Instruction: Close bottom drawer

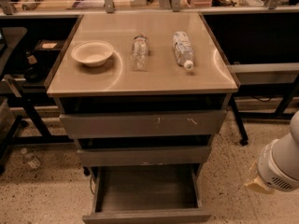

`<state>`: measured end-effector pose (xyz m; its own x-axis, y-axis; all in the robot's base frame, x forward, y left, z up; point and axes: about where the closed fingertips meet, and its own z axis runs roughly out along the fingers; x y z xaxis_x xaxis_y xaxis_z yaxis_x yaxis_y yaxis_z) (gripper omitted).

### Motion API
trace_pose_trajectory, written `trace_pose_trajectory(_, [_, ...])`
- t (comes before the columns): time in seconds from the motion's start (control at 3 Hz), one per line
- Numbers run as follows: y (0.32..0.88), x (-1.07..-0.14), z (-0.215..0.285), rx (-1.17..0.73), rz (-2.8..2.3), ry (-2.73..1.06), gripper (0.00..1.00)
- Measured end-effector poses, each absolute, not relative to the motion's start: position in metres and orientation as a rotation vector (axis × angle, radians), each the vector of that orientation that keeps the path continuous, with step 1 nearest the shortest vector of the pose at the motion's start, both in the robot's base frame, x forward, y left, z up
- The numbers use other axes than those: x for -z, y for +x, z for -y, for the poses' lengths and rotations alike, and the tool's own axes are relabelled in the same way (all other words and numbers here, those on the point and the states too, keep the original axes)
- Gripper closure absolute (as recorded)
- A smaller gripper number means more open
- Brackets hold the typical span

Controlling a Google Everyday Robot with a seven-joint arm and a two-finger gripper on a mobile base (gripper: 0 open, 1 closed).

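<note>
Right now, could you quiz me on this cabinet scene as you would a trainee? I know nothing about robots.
1. True or false: the bottom drawer is pulled open.
2. What lies on the cabinet top? A) a bowl and two bottles; B) three cups; C) a book.
3. Fill in: in the picture, the gripper sits low on the ___ side, apart from the drawer.

Key: 1 true; 2 A; 3 right.
</note>
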<state>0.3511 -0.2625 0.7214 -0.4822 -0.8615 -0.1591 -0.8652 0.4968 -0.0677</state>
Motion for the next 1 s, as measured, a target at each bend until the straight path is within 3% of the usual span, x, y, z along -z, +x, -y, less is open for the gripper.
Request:
trace_pose_trajectory(0.67, [0.345,-0.709,0.261,-0.046,-2.576,-1.471,1.0])
trace_pose_trajectory(1.0, [0.32,-0.656,0.254,-0.106,-2.631,-1.384,1.0])
